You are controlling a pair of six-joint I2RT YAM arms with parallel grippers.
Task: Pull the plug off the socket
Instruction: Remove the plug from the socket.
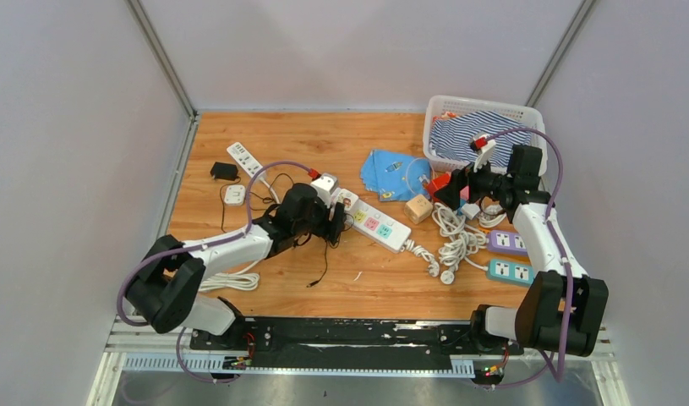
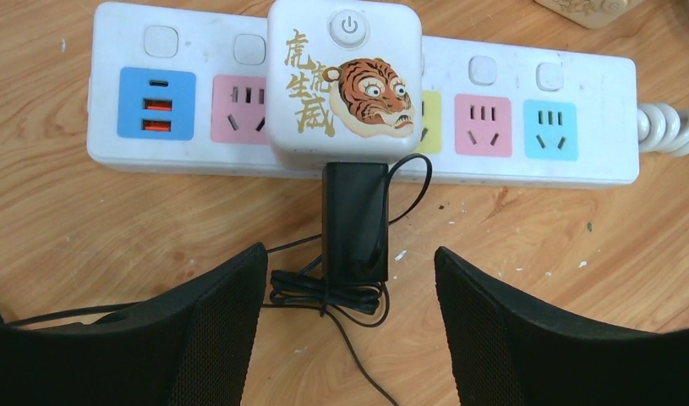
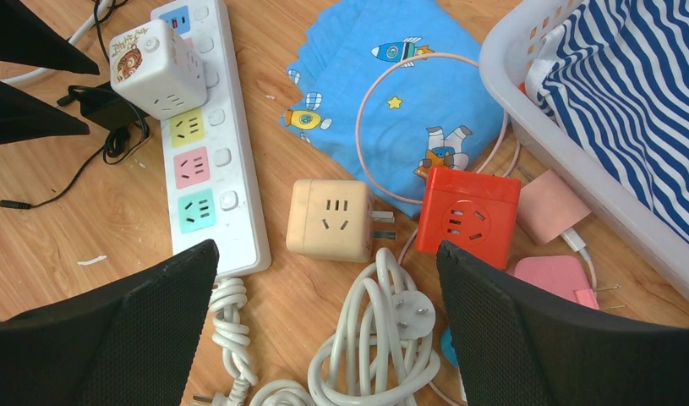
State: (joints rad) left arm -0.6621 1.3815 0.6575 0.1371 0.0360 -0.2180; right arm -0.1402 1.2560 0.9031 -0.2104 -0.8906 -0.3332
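Left gripper [image 2: 349,251]: its jaws are standing partly open, gripping nothing. The tail of the black plug [image 2: 354,216] is lying between them, touching neither, its front sitting in the cube socket [image 2: 345,80] just ahead. Right gripper [image 3: 328,247]: its jaws are gaping wide, empty. Risk: a pull may be dragging cube and strip [image 2: 569,161] along, nothing pinning them.

The table [image 2: 112,228] is matt, grained wood. The power strip [image 2: 598,127] and tiger-printed cube socket [image 2: 345,85] are smooth, slightly glossy white plastic; the black plug [image 2: 355,220] is matt plastic. The rocket-print cloth [image 3: 391,93] is soft fabric.
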